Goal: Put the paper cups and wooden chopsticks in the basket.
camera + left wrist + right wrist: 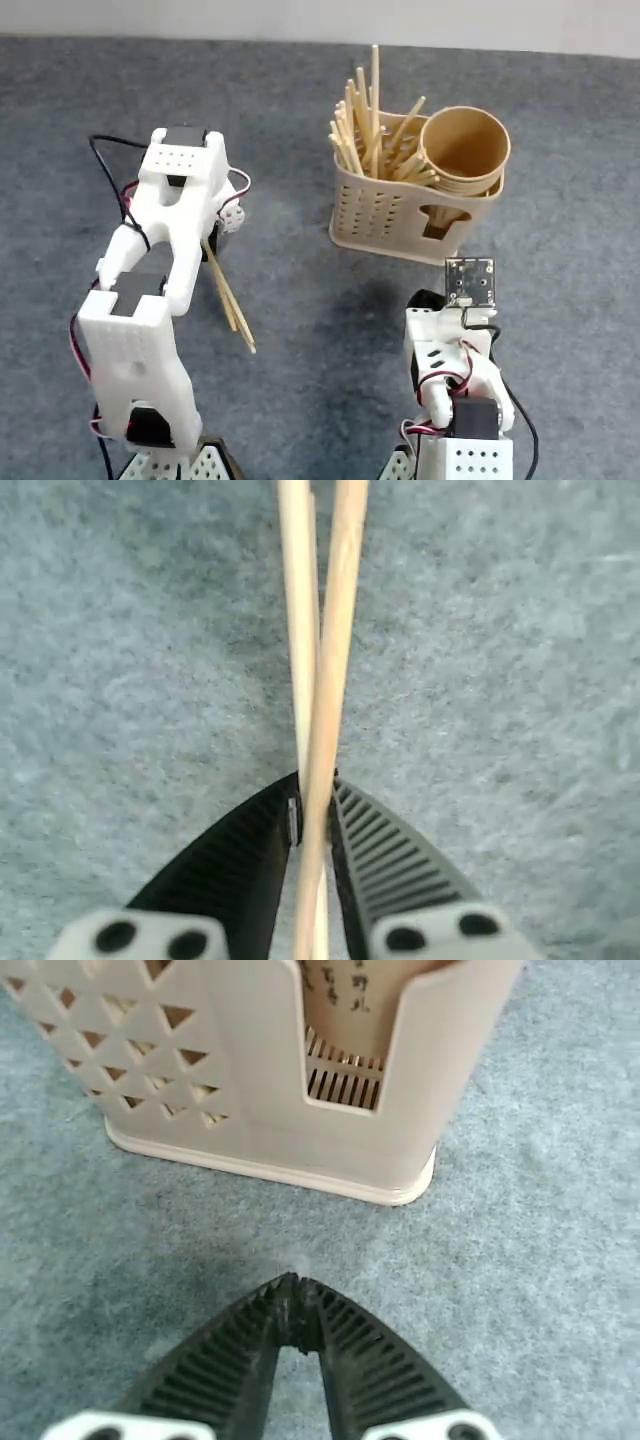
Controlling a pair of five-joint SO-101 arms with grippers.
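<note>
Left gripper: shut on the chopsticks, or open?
Shut. The left gripper has its fingertips pressed against three wooden chopsticks, which run out between them in the left wrist view.

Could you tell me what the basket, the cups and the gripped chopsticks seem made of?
Basket: likely moulded plastic, smooth beige, with cut-out holes. Paper cups: apparently matte brown paper, thin rims. Chopsticks in the left gripper: pale bare wood, possibly bamboo; faint grain shows.

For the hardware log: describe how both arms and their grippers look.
Both arms are chunky white plastic shells with black motors at the joints: left arm, right arm. Red and black cables loop along them. Left gripper and right gripper have black, ribbed, tapering fingers on white bases.
</note>
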